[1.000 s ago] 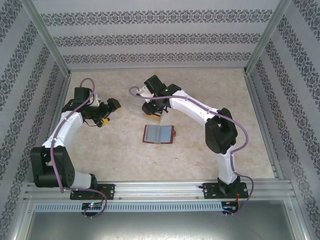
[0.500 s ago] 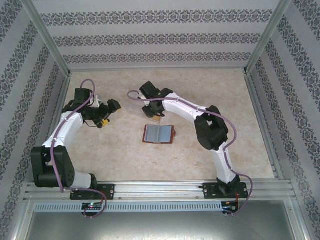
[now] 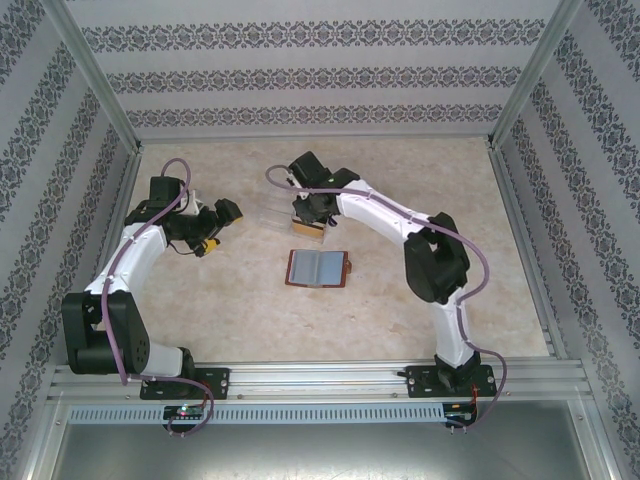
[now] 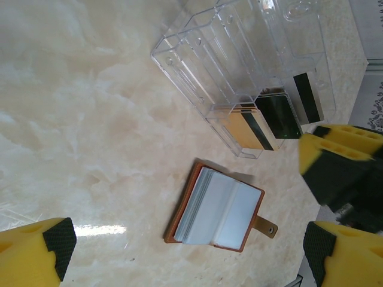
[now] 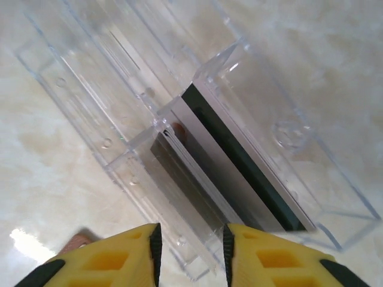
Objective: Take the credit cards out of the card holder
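- Yellow foam-padded fingers point(image 4: 30, 257) of the left gripper point(image 3: 208, 238) are spread wide with nothing between them. It hangs over the marbled beige table point(image 3: 200, 310), well left of everything else.
- Clear hard plastic forms the organiser point(image 3: 265, 212), a long box with dividers near the table's middle. From above its contents blur together. The left wrist view picks out cards point(image 4: 263, 119) standing on edge in its end compartment: one orange-gold, one dark green, one with a black stripe.
- The right gripper point(image 5: 190, 254) is poised just above that compartment, jaws parted by a narrow gap. Its own camera sees the organiser's wall through the gap, so it seems to hold nothing.
- The card holder point(image 3: 318, 268) lies open and flat on the table just in front of the organiser, not touching it. It has a brown leather-like cover, glossy clear sleeves and a small snap tab. Whether the sleeves hold cards I cannot tell.
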Controlling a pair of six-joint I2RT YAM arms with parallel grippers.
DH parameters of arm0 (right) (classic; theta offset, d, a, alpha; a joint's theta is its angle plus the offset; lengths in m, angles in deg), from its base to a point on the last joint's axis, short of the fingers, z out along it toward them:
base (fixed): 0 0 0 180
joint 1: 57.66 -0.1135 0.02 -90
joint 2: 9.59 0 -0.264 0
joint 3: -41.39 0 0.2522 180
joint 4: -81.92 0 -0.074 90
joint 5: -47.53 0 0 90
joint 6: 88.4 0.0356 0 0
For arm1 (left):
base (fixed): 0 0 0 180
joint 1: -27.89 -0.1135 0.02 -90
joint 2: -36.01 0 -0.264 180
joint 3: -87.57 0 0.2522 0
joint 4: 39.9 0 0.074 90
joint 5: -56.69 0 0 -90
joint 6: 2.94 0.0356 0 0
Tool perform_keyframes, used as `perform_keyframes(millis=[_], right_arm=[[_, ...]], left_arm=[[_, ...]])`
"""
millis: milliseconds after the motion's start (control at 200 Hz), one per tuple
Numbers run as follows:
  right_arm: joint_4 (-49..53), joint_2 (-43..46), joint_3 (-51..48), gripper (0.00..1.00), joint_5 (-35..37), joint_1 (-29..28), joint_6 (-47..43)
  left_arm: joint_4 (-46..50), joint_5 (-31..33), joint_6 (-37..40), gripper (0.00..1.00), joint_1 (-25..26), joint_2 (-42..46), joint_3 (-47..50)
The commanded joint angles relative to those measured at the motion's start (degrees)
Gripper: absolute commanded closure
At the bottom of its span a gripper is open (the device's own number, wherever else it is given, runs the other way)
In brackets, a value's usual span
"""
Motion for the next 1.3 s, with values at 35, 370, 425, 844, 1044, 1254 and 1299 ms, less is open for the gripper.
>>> perform_keyframes(millis=[35,370,425,844,1044,1254,1299], right_arm=[[0.23,8.74,-4.6,0.54,-3.38,0.27,7.5],[-1.45,16.65,-23.49,0.42,-8.02,-2.73,33.41],[-1.39,16.54,-24.93,0.38,-6.5,-4.12,35.3],[0.65,6.09,-21.88,0.36,-7.16,-6.06,36.78],[1.19,3.85,-22.79,0.43,-6.25,-5.58,36.95],[0.17,3.9,-25.98,0.53,-5.96,-4.81,36.82],[-0.35,3.95,-26.57,0.55,-6.36,-4.67,36.24]], left_arm=[[-1.2,-1.44,-0.36,0.01,-0.66,-0.63,0.76],[1.42,0.17,3.15,0.01,0.06,-2.43,0.85],[0.93,0.14,2.96,0.01,0.02,-2.4,1.23],[-1.02,0.61,3.03,0.01,0.22,-2.79,3.15],[-3.13,-2.67,2.0,0.11,2.35,-5.1,3.47],[-7.78,-3.33,-1.13,0.29,7.99,-6.71,5.06],[-8.54,-2.48,-1.44,0.33,9.94,-7.32,5.1]])
